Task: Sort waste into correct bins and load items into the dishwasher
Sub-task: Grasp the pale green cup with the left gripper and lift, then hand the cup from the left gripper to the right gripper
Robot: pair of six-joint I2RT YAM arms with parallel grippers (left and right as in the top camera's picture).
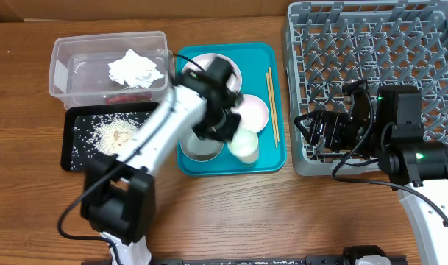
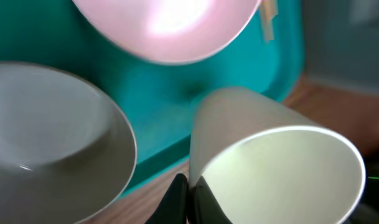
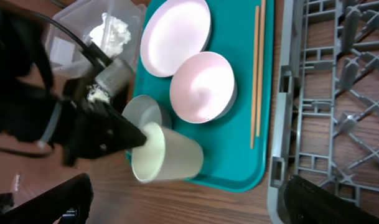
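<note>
Your left gripper (image 1: 233, 135) is clenched on the rim of the small white cup (image 1: 245, 145), one finger inside the mouth and one against the outer wall. The cup is tipped onto its side, its mouth turned toward that gripper, over the near edge of the teal tray (image 1: 275, 158). You cannot tell from these views whether it rests on the tray or is lifted clear.

Just left of the cup on the same tray sits the left bowl (image 1: 196, 151), upright and partly under your left arm. The right bowl (image 1: 253, 110) stands just beyond the cup, toward the far side. The white plate (image 3: 177, 34) lies at the far end of the tray. The two chopsticks (image 1: 270, 107) lie side by side along the tray's right edge, running near to far.

Your right gripper (image 1: 306, 131) is spread wide with nothing between its fingers. It hangs over the near left corner of the grey dish rack (image 1: 371, 44), pointing left toward the tray. The rack stands to the right of the tray on the wooden table (image 1: 282, 213).

At the far left, the clear tub (image 1: 62, 66) holds the crumpled napkin (image 1: 135, 68) and, against its near wall, the red wrapper (image 1: 124, 98). The black tray (image 1: 68, 140) lies just near of the tub, with the rice (image 1: 113, 134) heaped in its middle and scattered around it.
</note>
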